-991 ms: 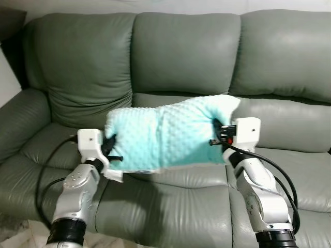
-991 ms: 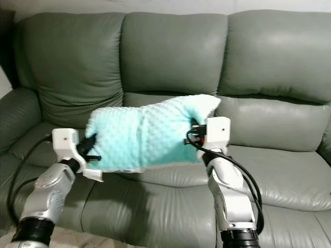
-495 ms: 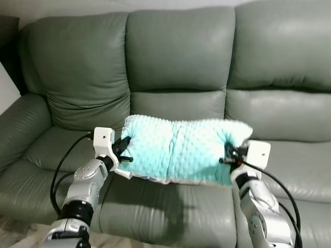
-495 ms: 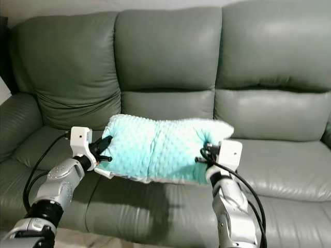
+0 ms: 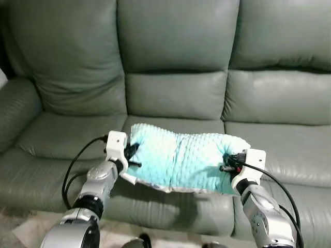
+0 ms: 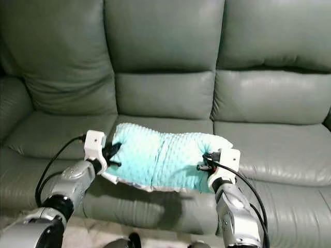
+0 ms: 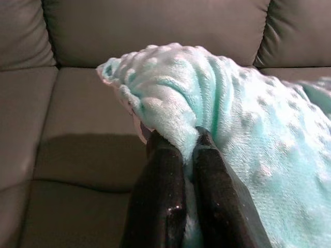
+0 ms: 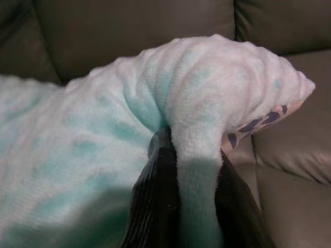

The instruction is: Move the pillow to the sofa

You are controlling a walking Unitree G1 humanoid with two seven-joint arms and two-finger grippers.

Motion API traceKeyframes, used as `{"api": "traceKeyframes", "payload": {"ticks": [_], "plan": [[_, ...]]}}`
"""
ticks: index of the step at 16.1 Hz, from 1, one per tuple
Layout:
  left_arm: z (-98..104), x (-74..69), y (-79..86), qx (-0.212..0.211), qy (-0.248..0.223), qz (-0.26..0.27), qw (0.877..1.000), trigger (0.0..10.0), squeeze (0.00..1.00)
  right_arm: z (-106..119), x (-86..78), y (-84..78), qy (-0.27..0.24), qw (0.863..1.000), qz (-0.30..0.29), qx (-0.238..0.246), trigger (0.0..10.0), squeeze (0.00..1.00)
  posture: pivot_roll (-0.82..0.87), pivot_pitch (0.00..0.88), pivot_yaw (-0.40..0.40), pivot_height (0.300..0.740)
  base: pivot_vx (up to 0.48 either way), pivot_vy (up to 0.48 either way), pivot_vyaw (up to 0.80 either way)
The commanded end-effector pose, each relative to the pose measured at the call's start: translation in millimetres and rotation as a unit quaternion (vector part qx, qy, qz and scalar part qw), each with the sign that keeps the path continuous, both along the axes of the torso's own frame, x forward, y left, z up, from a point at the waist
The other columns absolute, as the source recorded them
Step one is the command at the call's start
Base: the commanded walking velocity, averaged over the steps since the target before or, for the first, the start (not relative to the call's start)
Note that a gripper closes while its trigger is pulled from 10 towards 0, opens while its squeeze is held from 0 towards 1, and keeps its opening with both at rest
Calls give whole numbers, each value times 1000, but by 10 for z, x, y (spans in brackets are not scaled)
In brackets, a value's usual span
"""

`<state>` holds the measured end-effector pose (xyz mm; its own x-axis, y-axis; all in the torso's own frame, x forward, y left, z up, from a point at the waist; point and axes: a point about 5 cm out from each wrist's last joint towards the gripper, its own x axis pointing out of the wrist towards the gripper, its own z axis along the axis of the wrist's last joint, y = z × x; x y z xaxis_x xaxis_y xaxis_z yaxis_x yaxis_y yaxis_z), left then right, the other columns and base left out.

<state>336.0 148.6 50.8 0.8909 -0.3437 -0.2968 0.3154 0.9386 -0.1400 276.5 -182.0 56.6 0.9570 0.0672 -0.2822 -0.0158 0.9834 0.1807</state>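
Pillow (image 5: 183,163) pinched between left gripper (image 5: 132,156), right gripper (image 5: 227,162), over sofa (image 5: 176,98)

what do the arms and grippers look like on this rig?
Silver metallic arm segments with black joint rings. Each wrist carries a white boxy housing. Left gripper and right gripper have two long glossy black fingers each. Loose black cables loop along both forearms; a small red mark sits by the right housing.
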Motion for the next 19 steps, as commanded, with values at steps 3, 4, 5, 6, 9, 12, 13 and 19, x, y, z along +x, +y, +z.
{"api": "traceKeyframes", "payload": {"ticks": [3,4,5,6,9,12,13,19], "plan": [[52,65,-66,-5,-10,10,1000,10000,0,-14,29,-41,-6,998,11,-54,10000,0,-187,324,75,740,0,0,0],[73,86,-107,2,-12,6,1000,10000,0,0,17,-20,-15,998,21,-59,10000,0,-192,333,72,740,0,0,0],[115,121,-151,5,-16,2,1000,10000,0,6,9,29,-23,997,35,-66,10000,0,-200,348,64,740,0,0,0],[165,160,-192,4,-22,4,1000,10000,0,-12,-15,72,-25,995,53,-85,10000,0,-202,354,63,740,0,0,0],[203,195,-163,21,-35,37,998,10000,0,-107,13,106,-7,995,68,-77,10000,0,-197,367,57,740,0,0,0],[215,202,-39,35,-46,81,995,10000,1000,-98,106,106,-15,995,72,-67,10000,110,-191,370,55,740,0,0,0],[220,204,-14,38,-49,87,994,10000,1000,-95,119,99,-16,995,71,-70,10000,953,-190,370,54,740,0,0,0],[214,157,374,78,-66,186,977,10000,1000,-32,278,50,-41,994,64,-77,10000,1000,-174,373,47,740,0,0,0]]}}
